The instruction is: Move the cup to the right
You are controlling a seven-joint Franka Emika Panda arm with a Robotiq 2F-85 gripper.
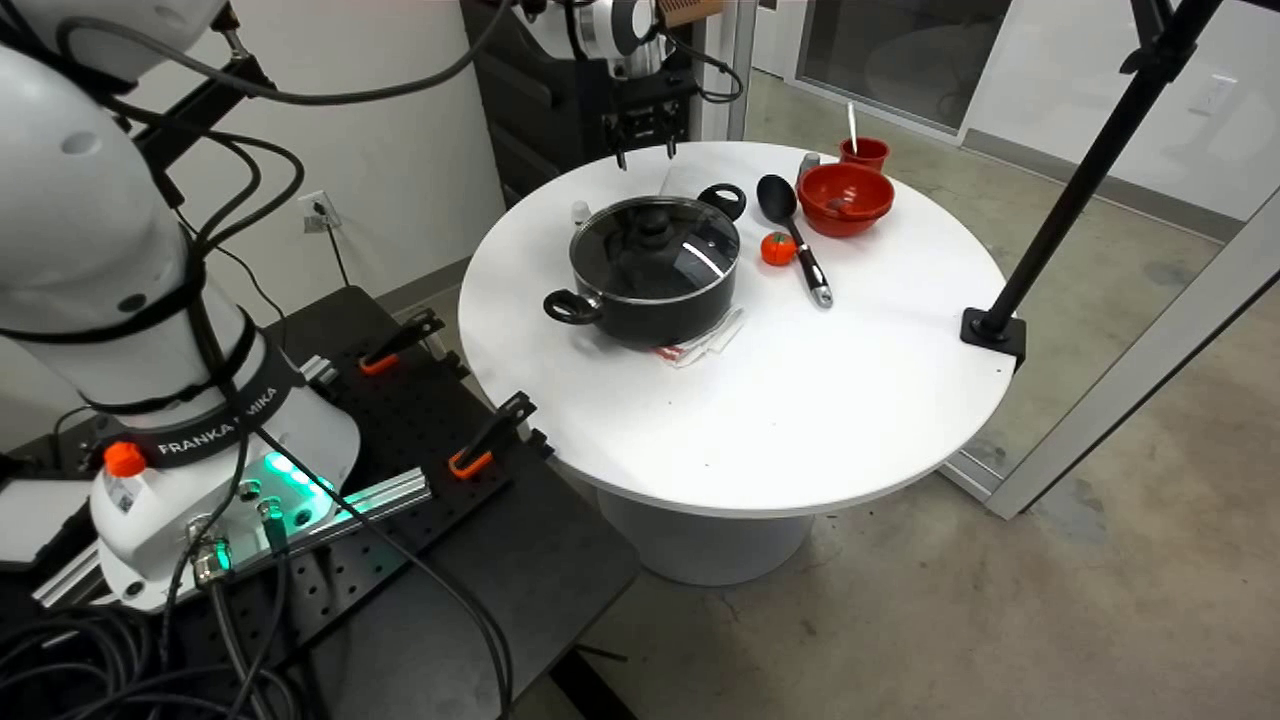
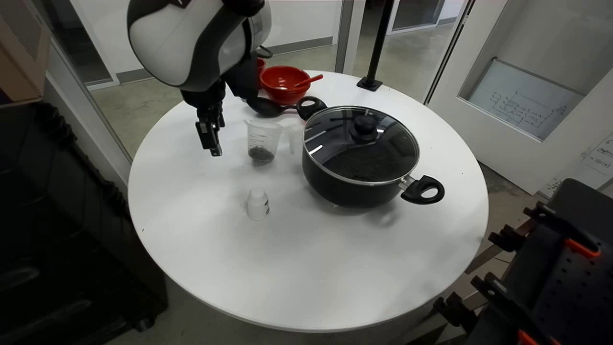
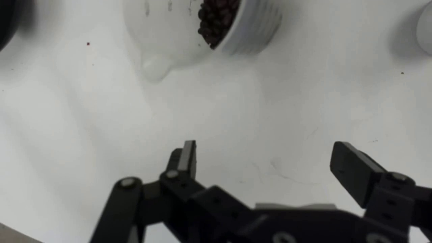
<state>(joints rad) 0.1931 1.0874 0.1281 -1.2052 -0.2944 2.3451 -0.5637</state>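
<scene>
Black two-fingered gripper (image 3: 265, 148): jaws wide apart, nothing between them, hanging above the round white table (image 2: 335, 268). Presumably readied for a broad grasp. Near it, not touching: translucent plastic measuring cup (image 2: 263, 136), upright, spout on the gripper side, handle towards the black, glass-lidded pot (image 2: 361, 155); body or rim looks the likelier hold. Dark bean-like pieces (image 3: 221, 20) sit low inside, probably steadying it. Small white plastic bottle (image 2: 258, 205) stands near, perhaps limiting the path.
</scene>
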